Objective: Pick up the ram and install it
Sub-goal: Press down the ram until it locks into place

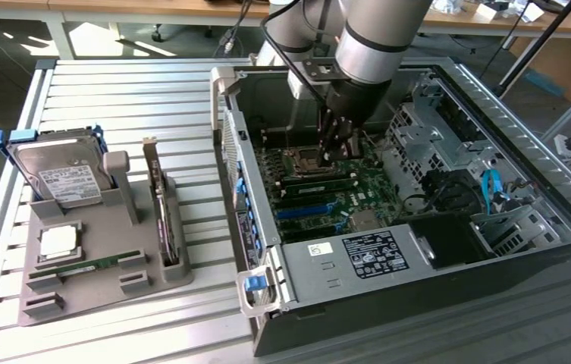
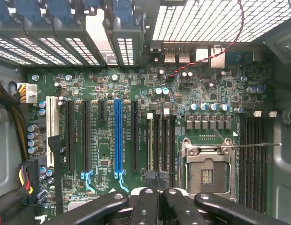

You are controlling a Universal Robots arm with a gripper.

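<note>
Exterior view: the arm reaches down into the open computer case (image 1: 528,189), gripper (image 1: 338,148) just above the motherboard (image 1: 336,199).
Gripper state: fingers (image 2: 150,201) pressed together, over the memory slots (image 2: 159,140) beside the processor socket (image 2: 206,168).
Ram: possibly the pale strip (image 2: 150,140) seated upright in one slot; hard to confirm.
Holder (image 1: 83,269): a green stick (image 1: 88,266) lies flat, kept ready for pickup.

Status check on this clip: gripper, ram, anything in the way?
Gripper shut, down inside the open case over the motherboard. Ram upright in a memory slot on the motherboard. Nothing seen blocking.
</note>
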